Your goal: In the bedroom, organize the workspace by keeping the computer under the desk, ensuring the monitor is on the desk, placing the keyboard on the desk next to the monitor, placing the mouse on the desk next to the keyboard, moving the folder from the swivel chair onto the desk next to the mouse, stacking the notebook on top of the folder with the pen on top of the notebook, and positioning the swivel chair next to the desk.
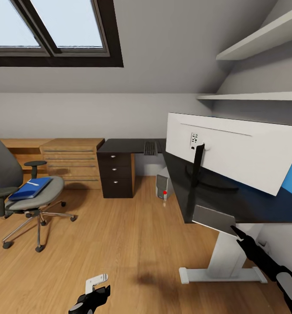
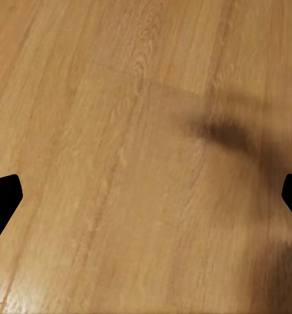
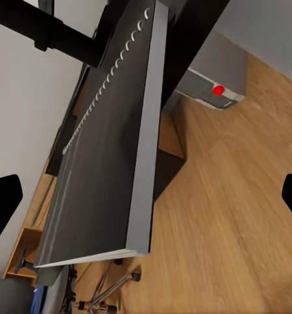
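Note:
The monitor (image 1: 250, 152) stands on the black desk (image 1: 268, 205) with its white back to me. A grey spiral-bound notebook (image 1: 212, 219) (image 3: 100, 176) lies tilted at the desk's near corner. My right gripper (image 1: 236, 230) (image 3: 146, 196) is open, its fingers wide apart around the notebook's near end. The keyboard (image 1: 150, 148) lies on the far desk section, and the computer (image 1: 162, 186) (image 3: 208, 88) stands under it. At left the swivel chair (image 1: 41, 198) carries the blue folder (image 1: 30, 188), with a thin pale pen (image 1: 32, 183) on it. My left gripper (image 1: 93, 292) (image 2: 146, 196) hangs open over the floor. The mouse is out of view.
A dark drawer pedestal (image 1: 117, 174) holds up the desk's far end, with a light wooden chest (image 1: 72, 163) beside it. The desk's white leg and foot (image 1: 224, 266) stand just ahead of my right arm. Wall shelves (image 1: 259, 37) hang above the monitor. Wooden floor (image 1: 133, 235) spreads between chair and desk.

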Robot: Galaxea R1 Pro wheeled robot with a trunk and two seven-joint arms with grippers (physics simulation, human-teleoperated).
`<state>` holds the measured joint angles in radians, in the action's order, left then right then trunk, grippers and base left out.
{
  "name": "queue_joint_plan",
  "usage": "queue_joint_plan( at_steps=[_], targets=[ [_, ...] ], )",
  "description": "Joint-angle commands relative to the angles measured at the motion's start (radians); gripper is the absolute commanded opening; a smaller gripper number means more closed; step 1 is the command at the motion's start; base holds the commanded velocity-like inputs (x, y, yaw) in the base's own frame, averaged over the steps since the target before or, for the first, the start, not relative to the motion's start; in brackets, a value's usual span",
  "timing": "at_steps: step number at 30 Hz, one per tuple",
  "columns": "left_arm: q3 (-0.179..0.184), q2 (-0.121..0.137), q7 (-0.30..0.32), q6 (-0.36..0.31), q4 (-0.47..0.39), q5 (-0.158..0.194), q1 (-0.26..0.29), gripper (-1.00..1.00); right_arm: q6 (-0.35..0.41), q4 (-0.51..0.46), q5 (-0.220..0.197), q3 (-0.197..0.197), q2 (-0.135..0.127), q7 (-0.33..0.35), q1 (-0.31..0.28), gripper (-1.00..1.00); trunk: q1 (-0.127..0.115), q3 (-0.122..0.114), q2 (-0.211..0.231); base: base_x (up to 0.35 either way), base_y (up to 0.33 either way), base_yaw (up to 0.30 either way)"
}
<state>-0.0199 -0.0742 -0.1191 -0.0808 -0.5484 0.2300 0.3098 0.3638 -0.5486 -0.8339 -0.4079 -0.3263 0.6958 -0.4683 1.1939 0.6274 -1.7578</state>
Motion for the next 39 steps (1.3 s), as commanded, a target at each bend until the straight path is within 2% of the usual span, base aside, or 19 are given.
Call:
queue_joint_plan(
  at_steps=[1, 37, 38, 39],
  targets=[
    [-0.002, 0.0, -0.002, -0.006, -0.002, 0.006, 0.0, 1.0, 0.008, 0.001, -0.007, -0.002, 0.0, 0.002, -0.001, 1.0, 0.0, 0.001, 0.0, 0.0, 0.0, 0.0],
    [-0.003, 0.001, -0.002, -0.005, -0.002, 0.005, 0.0, 1.0, 0.007, 0.0, -0.005, 0.001, 0.007, 0.001, 0.0, 1.0, 0.0, 0.001, 0.0, 0.04, 0.023, 0.0],
    [-0.003, 0.001, -0.002, -0.005, -0.002, 0.005, 0.0, 1.0, 0.007, 0.0, -0.005, 0.001, 0.007, 0.001, 0.0, -1.0, 0.0, 0.001, 0.0, 0.001, 0.001, 0.0],
    [-0.003, 0.001, -0.002, -0.005, -0.002, 0.005, 0.0, 1.0, 0.007, 0.001, -0.005, 0.001, 0.007, 0.001, 0.0, -1.0, 0.0, 0.001, 0.0, 0.0, 0.0, 0.0]
  ],
)
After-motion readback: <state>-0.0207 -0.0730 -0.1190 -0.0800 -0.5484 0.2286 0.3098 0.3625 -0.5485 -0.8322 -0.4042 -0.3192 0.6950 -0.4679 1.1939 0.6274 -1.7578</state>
